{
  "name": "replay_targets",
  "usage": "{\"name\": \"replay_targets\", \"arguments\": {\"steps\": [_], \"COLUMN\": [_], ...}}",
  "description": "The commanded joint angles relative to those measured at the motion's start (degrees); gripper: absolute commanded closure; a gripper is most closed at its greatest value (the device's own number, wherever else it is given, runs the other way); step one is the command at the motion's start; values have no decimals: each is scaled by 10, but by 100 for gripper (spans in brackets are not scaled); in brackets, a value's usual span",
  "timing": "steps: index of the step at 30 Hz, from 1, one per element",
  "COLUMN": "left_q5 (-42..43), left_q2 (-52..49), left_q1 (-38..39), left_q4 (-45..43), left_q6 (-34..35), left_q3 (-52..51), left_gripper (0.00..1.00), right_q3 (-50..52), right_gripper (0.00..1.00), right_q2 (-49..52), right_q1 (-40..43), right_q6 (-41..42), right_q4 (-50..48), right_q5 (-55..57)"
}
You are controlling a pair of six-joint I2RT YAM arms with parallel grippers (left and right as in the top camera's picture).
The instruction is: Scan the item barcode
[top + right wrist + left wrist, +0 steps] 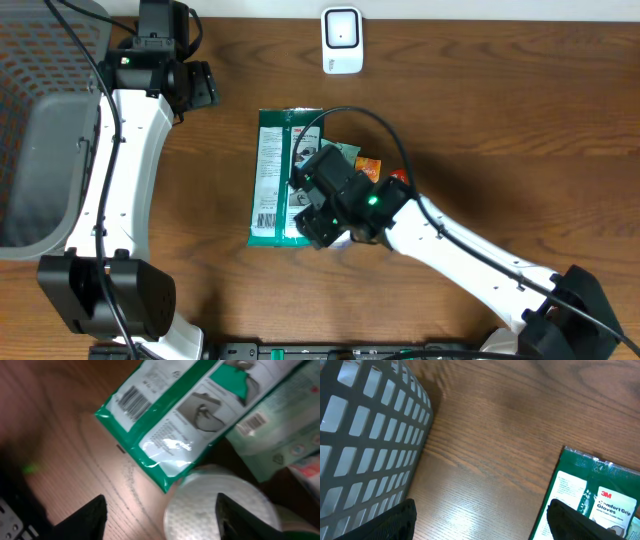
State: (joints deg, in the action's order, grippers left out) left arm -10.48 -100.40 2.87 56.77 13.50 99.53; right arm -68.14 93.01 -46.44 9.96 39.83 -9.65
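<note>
One glove pkt (272, 165), barcode (265, 218) up, on table (480, 120)

Glove pack (270, 180) partly hidden under right arm (470, 258).

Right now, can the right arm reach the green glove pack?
Probably yes: the right arm hovers over the pack with jaws open; a white disc sits by one corner, other packets alongside.

The surface (485, 450) under me is wood-grain, smooth with a soft sheen; the 3M glove pack (175, 420) is glossy green plastic film, crinkled and catching glare; the white round object (210, 505) looks matt, finely dimpled; the grey basket (365, 435) is matt plastic lattice; the white scanner (341, 40), smooth plastic.
</note>
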Motion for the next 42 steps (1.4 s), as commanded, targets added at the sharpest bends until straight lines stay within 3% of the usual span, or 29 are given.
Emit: {"name": "replay_targets", "arguments": {"steps": [1, 4, 5, 7, 8, 19, 42], "left_q5": [-5, -5, -5, -5, -5, -5, -5], "left_q2": [-3, -3, -3, -3, -3, -3, -3], "left_q1": [0, 0, 0, 0, 0, 0, 0], "left_q4": [2, 2, 2, 2, 2, 2, 2], "left_q6": [-3, -3, -3, -3, -3, -3, -3], "left_q3": [1, 1, 1, 1, 1, 1, 1], "left_gripper": [17, 17, 17, 17, 17, 17, 17], "right_q3": [-9, -16, -16, -16, -16, -13, 2], "right_gripper": [42, 54, 63, 94, 99, 99, 99], "right_q2": [-4, -27, -38, -57, -65, -42, 42], "right_q1": [35, 57, 62, 73, 80, 131, 208], "right_q6": [14, 20, 20, 34, 45, 68, 52], "right_q4": [8, 38, 45, 58, 65, 150, 129], "right_q5": [-3, -3, -1, 14, 23, 8, 38]}}
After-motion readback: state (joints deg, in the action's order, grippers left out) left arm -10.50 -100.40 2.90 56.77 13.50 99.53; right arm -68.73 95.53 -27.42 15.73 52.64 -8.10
